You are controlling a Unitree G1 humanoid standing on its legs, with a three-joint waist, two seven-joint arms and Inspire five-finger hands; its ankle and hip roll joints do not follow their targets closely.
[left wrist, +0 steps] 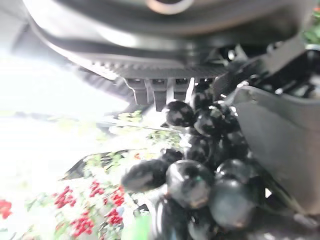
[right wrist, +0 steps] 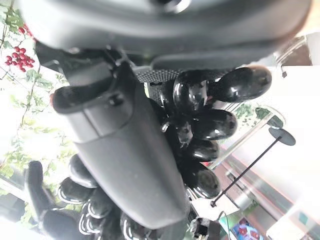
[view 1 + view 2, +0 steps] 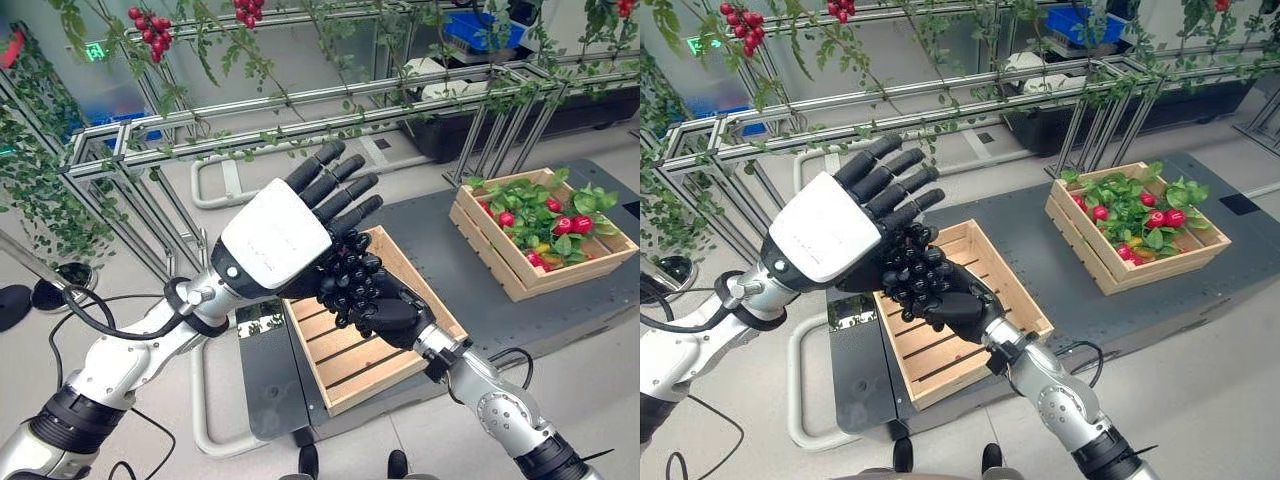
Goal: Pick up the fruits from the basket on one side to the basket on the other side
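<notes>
While both hands met above the near empty crate (image 3: 345, 365), we logged a black grape bunch (image 3: 352, 282) held between them: the right hand (image 3: 385, 312) had its fingers curled round the bunch from below, and the left hand (image 3: 285, 235) lay against it with fingers straight, pointing far-right. We judged the right hand the carrier. The far-right crate (image 3: 520, 272) held leaves and red fruit (image 3: 572, 225), well apart from the hands.
</notes>
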